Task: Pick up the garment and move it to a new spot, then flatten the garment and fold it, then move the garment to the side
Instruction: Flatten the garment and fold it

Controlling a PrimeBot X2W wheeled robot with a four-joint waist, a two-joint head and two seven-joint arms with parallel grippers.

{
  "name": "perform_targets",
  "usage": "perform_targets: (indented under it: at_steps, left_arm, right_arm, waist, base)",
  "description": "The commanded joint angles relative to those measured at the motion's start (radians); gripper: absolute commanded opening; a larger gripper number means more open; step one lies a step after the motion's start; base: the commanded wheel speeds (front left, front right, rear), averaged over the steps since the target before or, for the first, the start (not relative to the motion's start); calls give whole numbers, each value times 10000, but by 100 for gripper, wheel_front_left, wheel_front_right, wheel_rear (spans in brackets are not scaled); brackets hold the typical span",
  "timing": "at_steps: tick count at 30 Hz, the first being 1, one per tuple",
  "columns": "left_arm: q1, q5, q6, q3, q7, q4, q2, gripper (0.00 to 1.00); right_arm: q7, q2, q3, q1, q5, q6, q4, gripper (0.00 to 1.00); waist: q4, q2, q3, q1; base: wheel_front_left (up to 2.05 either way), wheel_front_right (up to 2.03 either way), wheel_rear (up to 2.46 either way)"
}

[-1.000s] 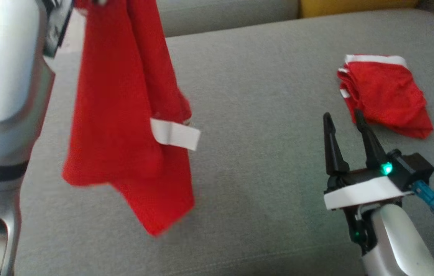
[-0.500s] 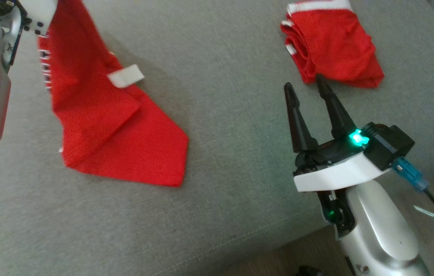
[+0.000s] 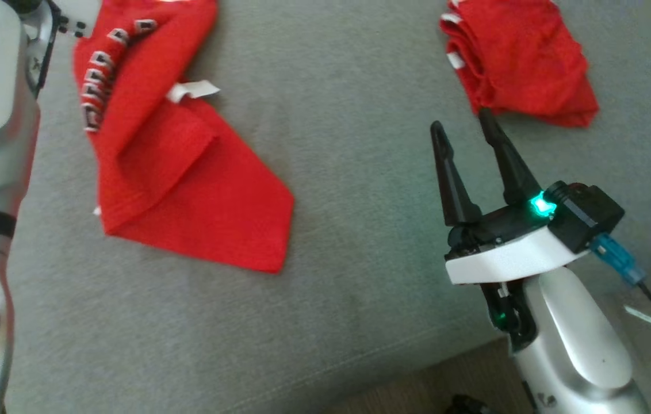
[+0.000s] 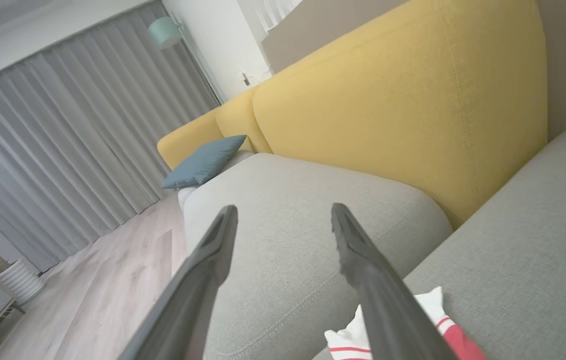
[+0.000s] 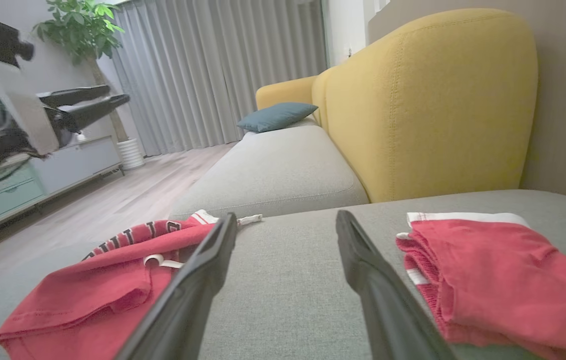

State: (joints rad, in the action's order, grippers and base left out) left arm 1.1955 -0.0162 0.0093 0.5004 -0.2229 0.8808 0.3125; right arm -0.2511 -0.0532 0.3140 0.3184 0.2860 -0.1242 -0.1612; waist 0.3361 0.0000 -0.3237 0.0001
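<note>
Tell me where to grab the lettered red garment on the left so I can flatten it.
Probably the protruding hem corner of the lettered garment, approached from the robot's right with the open right gripper. That corner lies flat and juts out onto the bare grey cushion, while the lettered upper part is bunched and folded over itself.

A grey sofa seat (image 5: 273, 170) runs along a yellow backrest (image 5: 428, 100), a blue cushion (image 5: 277, 116) at its far end. Grey curtains (image 5: 213, 75) cover the far wall, above wooden floor (image 5: 128, 195); a potted plant (image 5: 83, 30) stands near a low cabinet (image 5: 63, 170).
</note>
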Motion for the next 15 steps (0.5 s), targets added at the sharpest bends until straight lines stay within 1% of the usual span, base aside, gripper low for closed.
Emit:
perform_targets:
  at_steps: [1, 4, 8, 11, 15]
  left_arm:
    - [511, -97, 51, -281, -122, -277, 282, 100]
    - [199, -332, 61, -350, -276, -464, 147, 100]
    - [-704, -735, 125, -491, -361, -1039, -12, 100]
    - [-1681, -1105, 297, -698, -379, -1765, -89, 100]
    - [-3350, -1565, 512, -891, -385, -3142, -207, 100]
  right_arm:
    - [-107, 30, 55, 83, -108, -65, 245, 100]
    - [-107, 30, -179, 21, -314, -65, 79, 100]
    - [-107, 30, -569, -168, -612, -65, -189, 100]
    - [-107, 30, -917, -338, -822, -65, -393, 100]
    - [-85, 30, -1272, -565, -1062, -65, -661, 100]
  waist:
    - [-495, 0, 359, -1]
    - [-1043, 0, 699, -1]
    - [-1881, 0, 1267, -1]
    - [-2527, 0, 1674, -1]
    - [-3333, 0, 2111, -1]
  base:
    - [0, 0, 0]
    - [0, 0, 0]
    - [0, 0, 0]
    - [0, 0, 0]
    - [0, 0, 0]
